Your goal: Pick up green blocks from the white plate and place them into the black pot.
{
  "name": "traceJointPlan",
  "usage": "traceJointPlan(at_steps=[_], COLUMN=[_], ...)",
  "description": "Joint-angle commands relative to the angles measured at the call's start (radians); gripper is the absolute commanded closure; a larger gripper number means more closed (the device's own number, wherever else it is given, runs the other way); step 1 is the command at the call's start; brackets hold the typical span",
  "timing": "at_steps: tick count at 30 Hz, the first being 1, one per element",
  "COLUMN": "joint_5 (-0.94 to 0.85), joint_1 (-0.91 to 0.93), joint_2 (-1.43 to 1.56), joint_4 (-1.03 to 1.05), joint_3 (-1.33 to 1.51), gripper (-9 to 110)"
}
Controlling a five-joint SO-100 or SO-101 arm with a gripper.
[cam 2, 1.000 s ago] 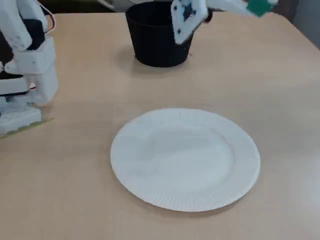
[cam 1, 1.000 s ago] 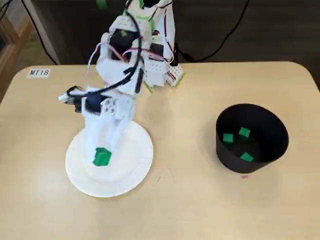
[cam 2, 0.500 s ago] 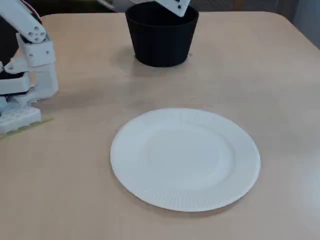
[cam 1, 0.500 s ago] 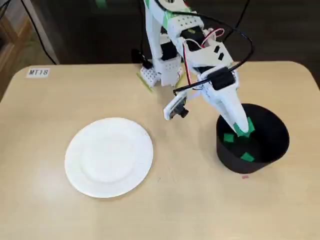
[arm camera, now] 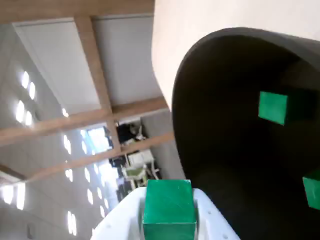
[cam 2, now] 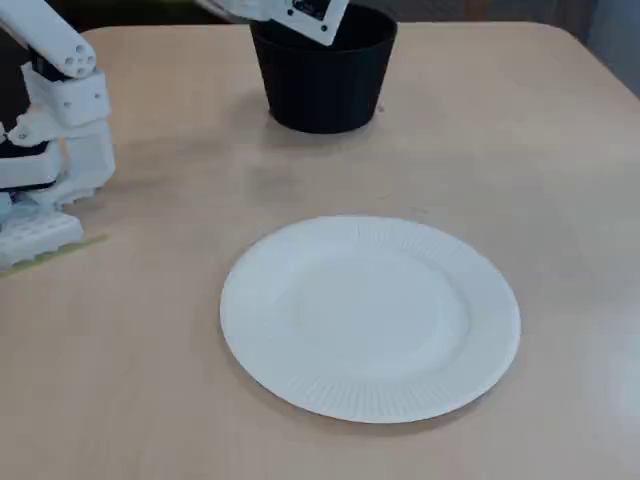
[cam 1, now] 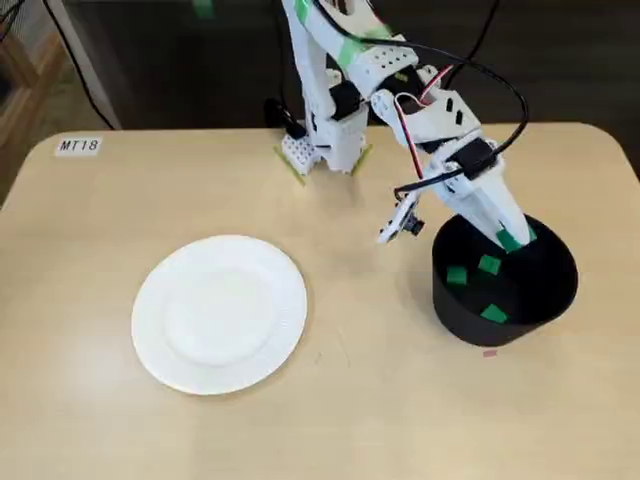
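Green is showing at the tip of the gripper (cam 1: 509,237) in a fixed view from above. Its fingers are clamping a block (cam 1: 513,241) and holding it inside the mouth of the pot (cam 1: 455,305), close to the rim on the arm's side. Three loose blocks (cam 1: 493,313) are lying on the pot's floor below. The arm (cam 1: 445,130) is stretching across from the table's (cam 1: 380,410) far edge, with a black cable (cam 1: 500,85) looping over it. The plate (cam 1: 160,350) is lying well apart from the pot, to the left. A label (cam 1: 78,146) reading MT18 is sitting near the far left corner, and a small pink mark (cam 1: 489,352) is showing just beside the pot's near side.

In the wrist view the block (arm camera: 169,202) is sitting squeezed between white fingers (arm camera: 212,222) at the bottom edge. The pot's dark inside (arm camera: 225,125) is filling the right half, with two loose blocks (arm camera: 273,107) showing there. A ceiling (arm camera: 65,65) with beams and lights is taking up the left.

In a fixed view from low at the side, the plate (cam 2: 300,385) is lying in front and the pot (cam 2: 322,95) is standing behind it. A white part of the arm (cam 2: 300,12) is crossing the pot's rim, and the top edge is cutting off the fingertips and the held block. The arm's base (cam 2: 55,130) is standing at the left edge.
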Motion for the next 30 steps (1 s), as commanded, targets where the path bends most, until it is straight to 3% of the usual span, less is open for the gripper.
traceJointPlan(at_steps=[1, 4, 8, 11, 13, 14, 19, 23, 26, 30], joint_5=[-0.035, -0.054, -0.055, -0.046, -0.005, -0.008, -0.018, 0.003, -0.008, -0.008], joint_1=[0.006, 0.028, 0.049, 0.061, 0.087, 0.106, 0.333, 0.538, 0.663, 0.650], joint_2=[0.038, 0.044, 0.063, 0.078, 0.104, 0.130, 0.259, 0.368, 0.540, 0.885], joint_4=[-0.012, 0.011, 0.017, -0.005, 0.002, 0.021, 0.485, 0.709, 0.856, 0.834], joint_3=[0.000, -0.008, -0.011, -0.012, -0.021, -0.031, -0.327, -0.457, -0.379, -0.015], gripper=[74, 65, 67, 81, 104, 104, 104, 104, 104, 104])
